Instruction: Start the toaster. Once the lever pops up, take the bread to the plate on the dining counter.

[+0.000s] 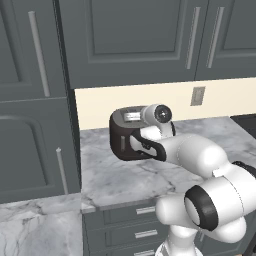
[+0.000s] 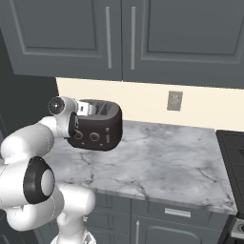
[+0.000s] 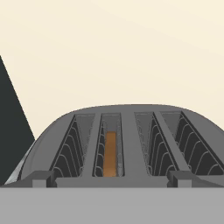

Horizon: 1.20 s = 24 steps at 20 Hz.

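Note:
The dark toaster (image 1: 122, 142) (image 2: 97, 126) stands on the marble worktop (image 1: 125, 175) against the cream wall. Its silver top has several slots in the hand view, and the bread (image 3: 110, 153) sits low and upright in the second slot from the left. A small lever (image 1: 123, 143) with a pale slot shows on the toaster's side. My gripper (image 3: 112, 180) hovers just above the near edge of the toaster's top, open, with one fingertip (image 3: 42, 177) on each side and nothing between them. The plate is out of view.
Grey wall cabinets (image 2: 119, 33) hang above the worktop, and a tall cabinet (image 1: 35, 100) stands left of it. A wall outlet (image 2: 174, 100) and a dark stove edge (image 2: 233, 152) lie to the right. A lower marble slab (image 1: 30, 225) shows at bottom left; I cannot tell whether it is the dining counter.

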### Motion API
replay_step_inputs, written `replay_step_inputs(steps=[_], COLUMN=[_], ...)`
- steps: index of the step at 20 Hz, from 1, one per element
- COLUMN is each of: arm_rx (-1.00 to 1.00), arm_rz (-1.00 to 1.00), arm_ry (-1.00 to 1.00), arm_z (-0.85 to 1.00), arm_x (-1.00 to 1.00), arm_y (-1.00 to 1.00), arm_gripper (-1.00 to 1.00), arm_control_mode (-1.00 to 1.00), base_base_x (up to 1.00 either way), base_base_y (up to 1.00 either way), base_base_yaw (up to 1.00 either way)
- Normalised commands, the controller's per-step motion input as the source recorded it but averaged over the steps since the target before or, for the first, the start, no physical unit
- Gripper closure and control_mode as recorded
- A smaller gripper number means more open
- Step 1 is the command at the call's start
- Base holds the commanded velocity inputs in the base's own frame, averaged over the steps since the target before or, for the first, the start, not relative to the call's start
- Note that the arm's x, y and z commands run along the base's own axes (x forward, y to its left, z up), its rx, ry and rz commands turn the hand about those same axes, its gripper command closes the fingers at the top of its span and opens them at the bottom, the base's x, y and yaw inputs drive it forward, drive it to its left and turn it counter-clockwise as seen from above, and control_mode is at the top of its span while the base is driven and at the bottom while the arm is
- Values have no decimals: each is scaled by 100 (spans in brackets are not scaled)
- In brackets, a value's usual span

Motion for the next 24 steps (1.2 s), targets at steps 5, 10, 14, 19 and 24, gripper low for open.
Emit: replay_step_inputs(steps=[5,10,14,19,24], arm_rx=[0,0,0,0,0], arm_rz=[0,0,0,0,0], arm_ry=[0,0,0,0,0], arm_z=[0,0,0,0,0], arm_x=[0,0,0,0,0], arm_y=[0,0,0,0,0], arm_gripper=[-100,-100,-100,-100,-100], arm_control_mode=[-100,-100,-100,-100,-100], base_base_x=[0,0,0,0,0], base_base_y=[0,0,0,0,0], base_base_yaw=[0,0,0,0,0])
